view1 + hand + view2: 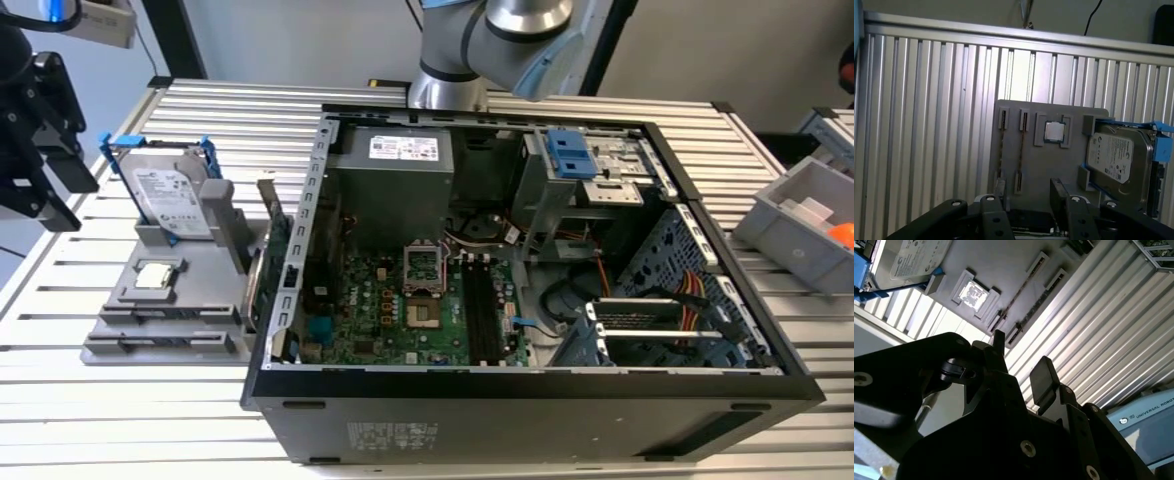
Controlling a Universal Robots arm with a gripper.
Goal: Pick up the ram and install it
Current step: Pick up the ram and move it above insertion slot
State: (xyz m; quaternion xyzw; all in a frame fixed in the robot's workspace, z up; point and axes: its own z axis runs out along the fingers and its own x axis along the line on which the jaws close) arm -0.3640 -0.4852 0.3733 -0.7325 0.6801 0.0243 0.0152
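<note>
tool with its fingers spread wide and nothing in them, near the grey holder on the ribbed counter, ram looks parked edge-up in a holder slot, hard drive beside it, open PC case toward the exterior view's right

silver-grey arm with a pale blue cap, matte black gripper dotted with screws.

Exterior view: elevated, angled down on the open computer case, mid-range. First wrist view: looks past the gripper down onto the grey holder and hard drive. Second wrist view: closer — apparently a low, oblique angle. All three share holder, drive and slatted table.
</note>
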